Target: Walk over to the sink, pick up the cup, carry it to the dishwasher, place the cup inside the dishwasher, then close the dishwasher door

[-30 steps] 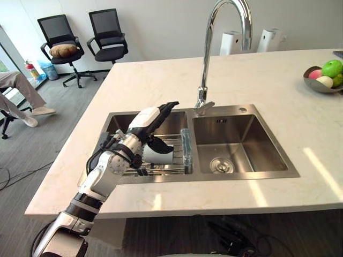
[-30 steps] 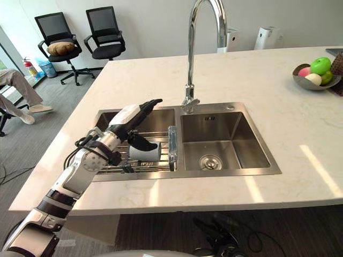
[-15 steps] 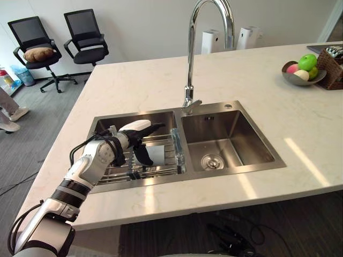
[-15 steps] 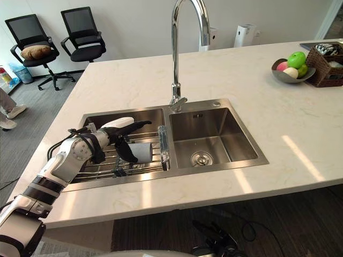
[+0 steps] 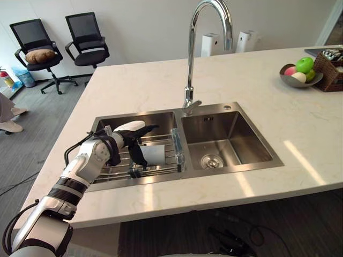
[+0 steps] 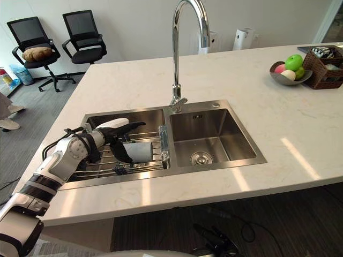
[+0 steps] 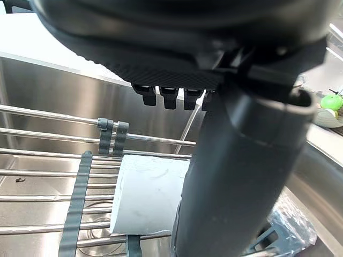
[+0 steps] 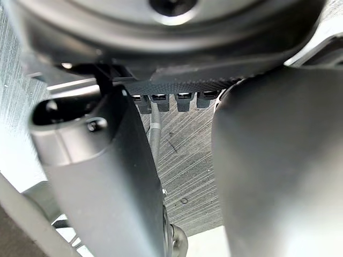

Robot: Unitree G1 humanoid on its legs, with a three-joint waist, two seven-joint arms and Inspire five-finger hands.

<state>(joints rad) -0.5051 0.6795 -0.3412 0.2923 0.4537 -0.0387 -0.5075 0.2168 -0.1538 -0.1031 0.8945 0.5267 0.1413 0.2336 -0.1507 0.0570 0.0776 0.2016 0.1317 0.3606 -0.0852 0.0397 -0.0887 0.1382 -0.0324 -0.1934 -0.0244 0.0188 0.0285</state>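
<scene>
A pale grey cup [image 5: 156,154] lies on its side on a wire rack [image 5: 115,170] across the left basin of the steel sink [image 5: 236,107]. My left hand [image 5: 131,130] hovers just over the cup, open, with its fingers stretched level above it and the dark thumb [image 7: 236,176] hanging down next to the cup's open end. In the left wrist view the cup [image 7: 147,195] rests on the rack bars right beside the thumb. My right hand [image 8: 257,176] hangs over grey floor, fingers relaxed and holding nothing.
A tall chrome faucet [image 5: 190,53] rises behind the divider between the basins. A clear holder [image 5: 177,147] stands at the rack's right end. A fruit bowl [image 5: 298,72] and a wicker basket [image 5: 329,61] sit far right on the counter. Two office chairs [image 5: 86,37] stand beyond.
The camera has shifted. My left hand has dropped from a raised, upward-pointing pose to lie level just above the cup, with the thumb now down beside it. The cup has not moved.
</scene>
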